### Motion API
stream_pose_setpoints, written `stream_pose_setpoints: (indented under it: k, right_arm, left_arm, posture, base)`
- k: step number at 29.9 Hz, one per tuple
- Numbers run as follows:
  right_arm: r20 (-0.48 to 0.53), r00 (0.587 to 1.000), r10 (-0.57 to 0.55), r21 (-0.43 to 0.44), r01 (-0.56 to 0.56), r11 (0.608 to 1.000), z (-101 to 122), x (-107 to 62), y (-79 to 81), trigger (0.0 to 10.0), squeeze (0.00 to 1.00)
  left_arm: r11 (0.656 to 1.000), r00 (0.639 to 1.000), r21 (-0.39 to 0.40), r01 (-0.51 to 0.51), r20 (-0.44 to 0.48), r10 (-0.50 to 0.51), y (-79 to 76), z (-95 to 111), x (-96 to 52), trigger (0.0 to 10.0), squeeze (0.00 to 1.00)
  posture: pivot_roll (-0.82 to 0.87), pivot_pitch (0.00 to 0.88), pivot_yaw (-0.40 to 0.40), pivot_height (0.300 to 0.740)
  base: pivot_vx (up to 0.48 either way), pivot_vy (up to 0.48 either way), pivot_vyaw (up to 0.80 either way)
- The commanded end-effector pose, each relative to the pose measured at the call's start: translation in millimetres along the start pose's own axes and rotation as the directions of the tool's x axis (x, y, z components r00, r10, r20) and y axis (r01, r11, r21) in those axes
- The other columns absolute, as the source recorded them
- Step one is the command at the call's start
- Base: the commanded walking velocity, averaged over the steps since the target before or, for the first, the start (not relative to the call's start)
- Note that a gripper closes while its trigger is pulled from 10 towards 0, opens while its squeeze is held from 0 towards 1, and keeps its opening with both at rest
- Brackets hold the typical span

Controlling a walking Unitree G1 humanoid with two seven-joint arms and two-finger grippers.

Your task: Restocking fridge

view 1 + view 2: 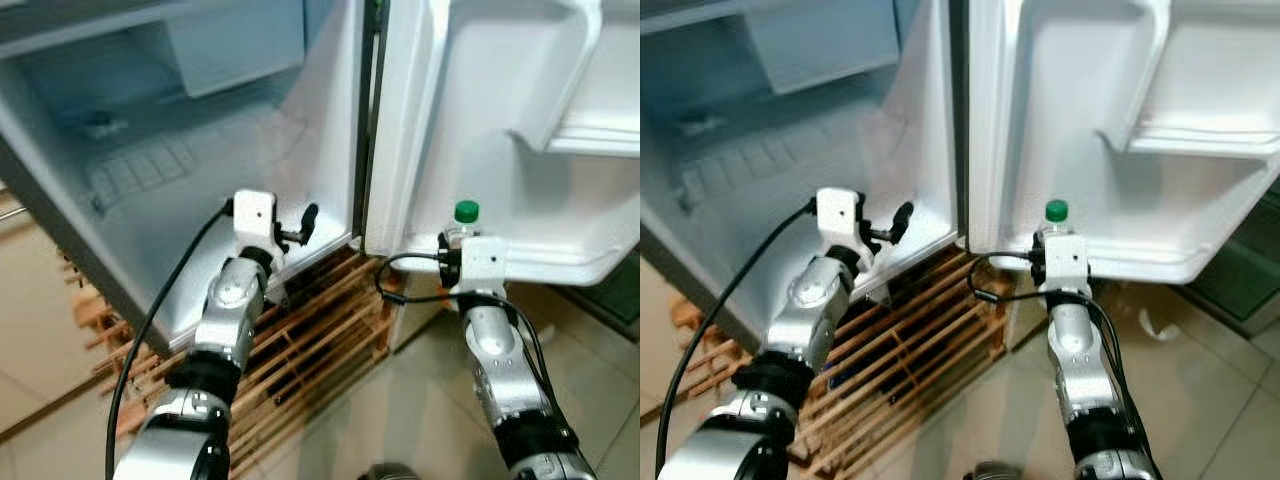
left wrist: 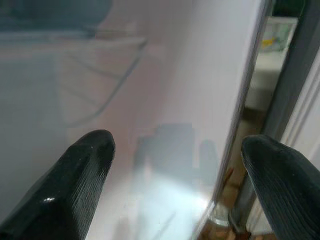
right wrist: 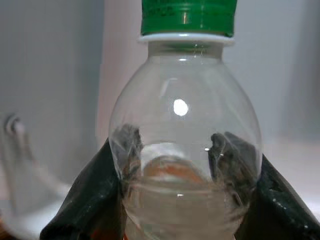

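1. My right gripper (image 3: 182, 185) pinches a clear bottle (image 3: 185, 125) with a green cap (image 1: 466, 211), fingers (image 3: 87, 200) pressed on its body below the shoulder.
2. Bottle is held in the air in front of the fridge door's lower edge, right of the open fridge (image 1: 180, 150).
3. My left gripper (image 2: 175, 190) is spread, holding nothing, near the cabinet's right wall.
4. Judgement: thin plastic, light, smooth, likely to dent; hold low and moderately, keep it upright.
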State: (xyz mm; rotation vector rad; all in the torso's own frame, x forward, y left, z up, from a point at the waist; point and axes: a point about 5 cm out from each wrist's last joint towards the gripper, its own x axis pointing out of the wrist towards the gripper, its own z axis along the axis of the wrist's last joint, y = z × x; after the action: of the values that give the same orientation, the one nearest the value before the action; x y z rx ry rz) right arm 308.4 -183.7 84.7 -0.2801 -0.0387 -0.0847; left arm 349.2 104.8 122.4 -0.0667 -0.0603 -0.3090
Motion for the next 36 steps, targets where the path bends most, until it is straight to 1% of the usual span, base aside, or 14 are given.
stream_pose_setpoints:
  k: [1, 3, 6, 8, 10, 14, 15, 18, 20, 24, 26, 28, 30, 36]
  right_arm:
    - [0.306, 0.951, -0.033, -0.039, 0.047, 0.998, 68.1, 22.8, -8.5, 10.0, 0.0]
    - [0.337, 0.941, -0.025, -0.066, 0.051, 0.997, 74.7, 24.5, -10.0, 10.0, 0.0]
    - [0.37, 0.929, -0.021, -0.075, 0.052, 0.996, 82.9, 25.4, -10.7, 10.0, 0.0]
    - [0.396, 0.918, -0.019, -0.064, 0.049, 0.997, 91.9, 26.2, -9.6, 10.0, 0.0]
    - [0.424, 0.905, -0.005, -0.08, 0.043, 0.996, 99.6, 27.2, -5.6, 10.0, 0.0]
    - [0.464, 0.885, 0.024, -0.15, 0.052, 0.987, 105.0, 29.9, -3.9, 10.0, 0.0]
    - [0.464, 0.885, 0.024, -0.15, 0.052, 0.987, 105.0, 29.9, -3.9, 10.0, 0.0]
    - [0.481, 0.874, 0.064, -0.229, 0.054, 0.972, 101.6, 34.6, -2.5, 10.0, 0.0]
    - [0.479, 0.874, 0.078, -0.249, 0.051, 0.967, 99.2, 35.3, -1.4, 10.0, 0.0]
    - [0.44, 0.886, 0.144, -0.354, 0.024, 0.935, 80.1, 38.5, 11.1, 10.0, 0.0]
    - [0.413, 0.899, 0.148, -0.372, 0.018, 0.928, 71.5, 39.6, 15.5, 10.0, 0.0]
    - [0.392, 0.91, 0.138, -0.361, 0.014, 0.932, 66.8, 40.3, 17.0, 10.0, 0.0]
    - [0.34, 0.935, 0.104, -0.285, -0.003, 0.958, 58.0, 41.5, 21.7, 10.0, 0.0]
    - [0.264, 0.964, 0.046, -0.098, -0.02, 0.995, 49.9, 44.1, 29.7, 10.0, 0.0]
  left_arm:
    - [1.0, 0.999, 0.009, 0.007, 0.032, -0.007, 3.2, 6.7, -0.9, 10.0, 0.0]
    - [1.0, 0.999, -0.004, 0.022, 0.045, -0.021, 1.3, 8.2, -2.4, 10.0, 0.0]
    - [0.999, 0.998, -0.007, 0.034, 0.053, -0.033, 0.1, 9.1, -4.3, 10.0, 0.0]
    - [0.999, 0.998, -0.006, 0.04, 0.055, -0.039, 0.3, 9.5, -6.1, 10.0, 0.0]
    - [0.999, 0.998, -0.003, 0.044, 0.054, -0.044, 2.4, 10.3, -7.3, 10.0, 0.0]
    - [0.999, 0.998, 0.001, 0.039, 0.055, -0.039, 5.5, 12.9, -7.0, 10.0, 0.0]
    - [0.999, 0.998, 0.001, 0.039, 0.055, -0.039, 5.5, 12.9, -7.0, 10.0, 0.0]
    - [0.999, 0.997, 0.007, 0.034, 0.067, -0.034, 8.5, 16.2, -8.1, 10.0, 0.0]
    - [0.999, 0.997, 0.01, 0.033, 0.071, -0.034, 9.0, 17.0, -8.8, 10.0, 0.0]
    - [0.998, 0.994, 0.052, 0.041, 0.101, -0.047, 11.4, 24.1, -14.5, 10.0, 0.0]
    - [0.996, 0.992, 0.075, 0.051, 0.114, -0.059, 12.5, 27.9, -16.4, 10.0, 0.0]
    - [0.995, 0.991, 0.087, 0.056, 0.117, -0.066, 13.0, 29.7, -16.9, 10.0, 0.0]
    - [0.993, 0.99, 0.103, 0.063, 0.117, -0.075, 14.1, 32.2, -16.9, 10.0, 0.0]
    - [0.991, 0.99, 0.11, 0.077, 0.11, -0.089, 13.1, 34.3, -16.3, 10.0, 0.0]
  posture:
    - [-0.18, 0.0, 0.055, 0.74]
    - [-0.17, 0.0, 0.059, 0.74]
    - [-0.17, 0.0, 0.063, 0.74]
    - [-0.16, 0.0, 0.07, 0.74]
    - [-0.15, 0.0, 0.075, 0.74]
    - [-0.15, 0.0, 0.087, 0.74]
    - [-0.15, 0.0, 0.087, 0.74]
    - [-0.14, 0.0, 0.101, 0.74]
    - [-0.14, 0.0, 0.103, 0.74]
    - [-0.11, 0.0, 0.137, 0.74]
    - [-0.09, 0.0, 0.146, 0.74]
    - [-0.09, 0.0, 0.153, 0.74]
    - [-0.09, 0.0, 0.163, 0.74]
    - [-0.09, 0.0, 0.179, 0.74]
  base:
    - [0.0, 0.0, 0.0]
    - [0.0, 0.0, 0.0]
    - [0.0, 0.0, 0.0]
    - [0.0, 0.0, 0.0]
    - [0.0, 0.0, 0.0]
    - [0.0, 0.0, 0.0]
    - [0.0, 0.0, 0.0]
    - [0.0, 0.0, 0.0]
    - [0.0, 0.0, 0.0]
    - [0.0, 0.0, 0.0]
    - [0.0, 0.0, 0.0]
    - [0.0, 0.0, 0.0]
    - [0.0, 0.0, 0.0]
    - [0.0, 0.0, 0.0]
